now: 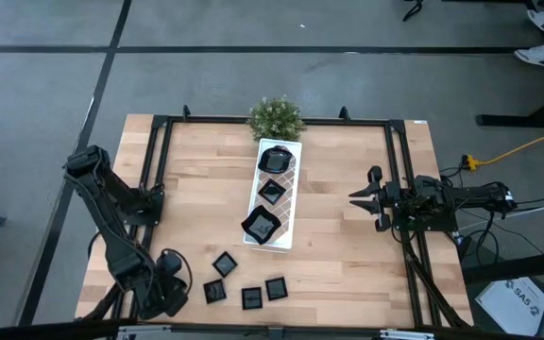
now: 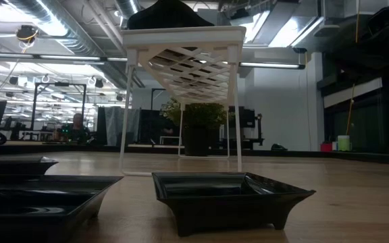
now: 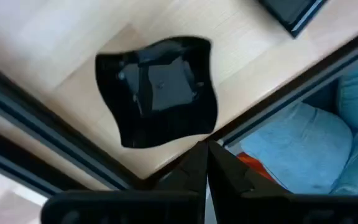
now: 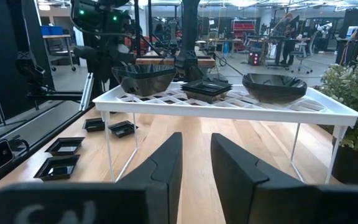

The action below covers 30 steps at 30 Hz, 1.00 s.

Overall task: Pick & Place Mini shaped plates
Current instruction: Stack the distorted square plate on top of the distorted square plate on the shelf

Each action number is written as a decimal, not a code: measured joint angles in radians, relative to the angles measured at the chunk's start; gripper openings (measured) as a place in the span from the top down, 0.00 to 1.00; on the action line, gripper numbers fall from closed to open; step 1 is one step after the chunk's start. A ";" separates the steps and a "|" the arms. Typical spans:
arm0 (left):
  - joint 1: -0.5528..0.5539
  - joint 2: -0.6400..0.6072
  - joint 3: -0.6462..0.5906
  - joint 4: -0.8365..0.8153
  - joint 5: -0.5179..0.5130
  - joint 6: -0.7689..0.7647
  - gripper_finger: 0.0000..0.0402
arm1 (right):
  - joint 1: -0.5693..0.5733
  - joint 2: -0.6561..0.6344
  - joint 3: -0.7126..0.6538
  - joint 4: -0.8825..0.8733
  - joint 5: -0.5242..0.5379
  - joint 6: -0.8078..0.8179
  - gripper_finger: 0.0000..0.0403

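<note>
Light wood tabletop (image 1: 206, 217). Left gripper (image 3: 206, 163) jaws pinched shut, empty, hovering over the near table edge; a glossy black wavy-edged mini plate (image 3: 160, 90) lies just ahead of the tips. Looks rigid, light, slick, probably chip-prone: pinch the raised rim, not the flat. Right gripper (image 4: 194, 165) part-open, empty, parked beside white lattice tray (image 4: 229, 99).

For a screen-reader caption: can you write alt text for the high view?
Overhead, a wooden table holds a white lattice tray carrying three black mini plates, with four more loose near the left gripper. The right gripper waits apart; a potted plant stands behind.
</note>
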 joint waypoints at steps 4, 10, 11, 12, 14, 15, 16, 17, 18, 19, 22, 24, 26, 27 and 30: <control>-0.001 0.000 -0.021 0.008 0.039 -0.030 0.94 | 0.000 0.000 0.000 0.000 0.000 0.000 0.79; -0.001 0.000 -0.073 0.006 0.059 -0.056 0.84 | 0.000 0.000 0.000 0.000 0.000 0.000 0.79; -0.001 0.000 -0.082 0.007 0.059 -0.056 0.82 | 0.000 0.000 0.000 0.000 0.000 0.000 0.79; -0.001 0.000 -0.091 0.006 0.062 -0.060 0.80 | 0.000 0.000 0.000 0.000 0.000 0.000 0.79; -0.001 0.000 -0.115 0.008 0.089 -0.083 0.77 | 0.000 0.000 0.000 0.000 0.000 0.000 0.79; -0.001 0.000 -0.128 0.007 0.106 -0.097 0.76 | 0.000 0.000 0.000 0.000 0.000 0.000 0.79; -0.003 0.000 -0.140 0.005 0.120 -0.105 0.74 | 0.000 0.000 0.000 0.000 0.000 0.000 0.79; -0.006 0.000 -0.149 0.007 0.129 -0.107 0.73 | 0.000 0.000 0.000 0.000 0.000 0.000 0.79; -0.006 0.000 -0.158 0.008 0.136 -0.107 0.72 | 0.000 0.000 0.000 0.000 0.000 0.000 0.79; -0.007 0.000 -0.167 0.012 0.139 -0.107 0.71 | 0.000 0.000 0.000 0.000 0.000 0.000 0.79; -0.006 0.000 -0.184 0.040 0.140 -0.102 0.70 | 0.000 0.000 0.000 0.000 0.000 0.000 0.79; -0.006 0.000 -0.193 0.065 0.115 -0.086 0.70 | 0.000 0.000 0.000 0.000 0.000 0.000 0.79; -0.006 0.000 -0.202 0.084 0.081 -0.080 0.70 | 0.000 0.000 0.000 0.000 0.000 0.000 0.79; -0.006 0.000 -0.204 0.090 0.076 -0.081 0.70 | 0.000 0.000 0.000 0.000 0.000 0.000 0.79; -0.006 0.000 -0.215 0.091 0.080 -0.089 0.70 | 0.000 0.000 0.000 0.000 0.000 0.000 0.79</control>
